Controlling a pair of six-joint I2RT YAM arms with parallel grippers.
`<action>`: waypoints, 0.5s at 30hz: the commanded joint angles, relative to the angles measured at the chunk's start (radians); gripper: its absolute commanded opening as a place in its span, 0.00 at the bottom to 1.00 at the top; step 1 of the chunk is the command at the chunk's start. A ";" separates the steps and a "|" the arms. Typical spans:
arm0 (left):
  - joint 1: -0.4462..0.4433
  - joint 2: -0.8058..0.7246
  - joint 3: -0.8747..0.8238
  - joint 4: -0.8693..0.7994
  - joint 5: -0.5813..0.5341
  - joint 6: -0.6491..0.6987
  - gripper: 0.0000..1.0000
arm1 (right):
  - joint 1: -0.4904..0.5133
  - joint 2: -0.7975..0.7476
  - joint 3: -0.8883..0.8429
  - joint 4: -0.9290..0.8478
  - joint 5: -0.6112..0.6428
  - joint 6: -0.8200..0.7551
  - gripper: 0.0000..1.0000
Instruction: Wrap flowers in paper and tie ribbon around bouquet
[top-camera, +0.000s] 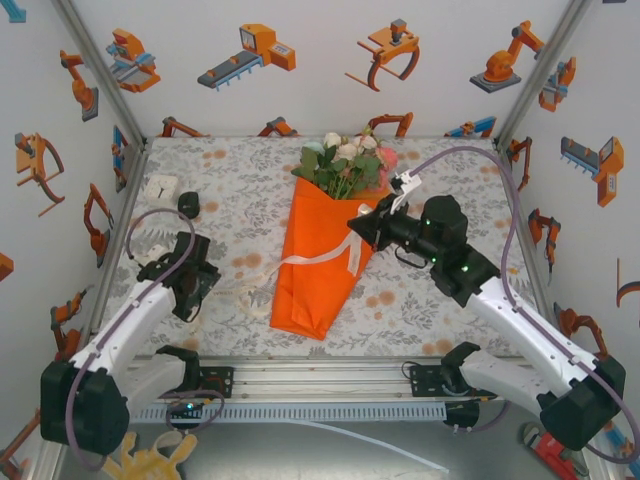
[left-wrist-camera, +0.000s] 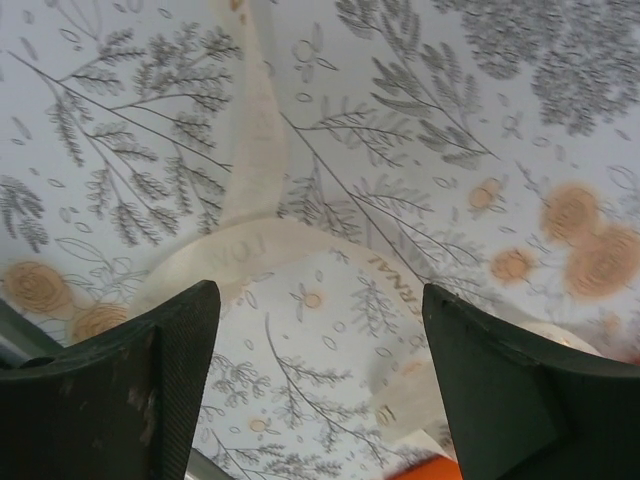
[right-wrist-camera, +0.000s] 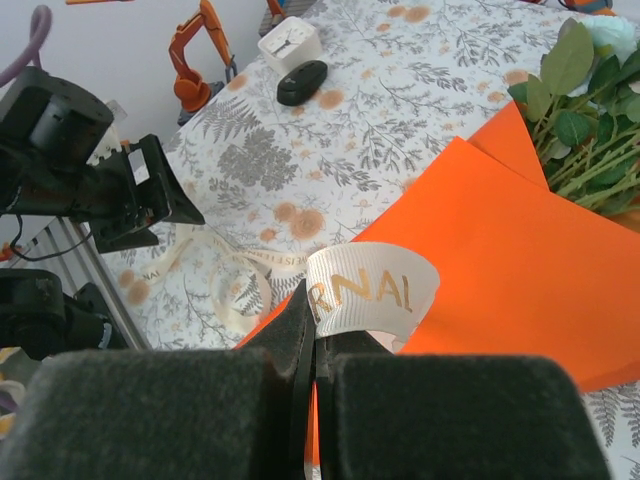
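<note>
Here, ribbon (right-wrist-camera: 372, 290) within right end effector (right-wrist-camera: 316, 332)

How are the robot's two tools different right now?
The left tool is open; the right tool is shut. The left tool holds nothing, hovering over loose ribbon; the right tool pinches the ribbon over the orange paper. Both have dark fingers.

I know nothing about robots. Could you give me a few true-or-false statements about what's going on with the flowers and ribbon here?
1. The right gripper pinches the ribbon. True.
2. The left gripper is clamped on the ribbon. False: its jaws stand open, and the ribbon lies loose on the tablecloth.
3. The flowers sit inside the orange paper. True.
4. The bouquet stands upright. False: it lies flat on the tablecloth.
</note>
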 joint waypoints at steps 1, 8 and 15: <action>0.016 0.089 0.017 -0.033 -0.040 0.022 0.74 | -0.009 -0.034 -0.002 0.010 -0.023 0.011 0.00; 0.023 0.198 0.001 0.096 0.084 0.092 0.37 | -0.019 -0.055 0.006 -0.011 -0.010 0.011 0.00; 0.025 0.172 0.050 0.044 0.017 0.142 0.00 | -0.034 -0.081 0.027 -0.074 0.069 0.032 0.00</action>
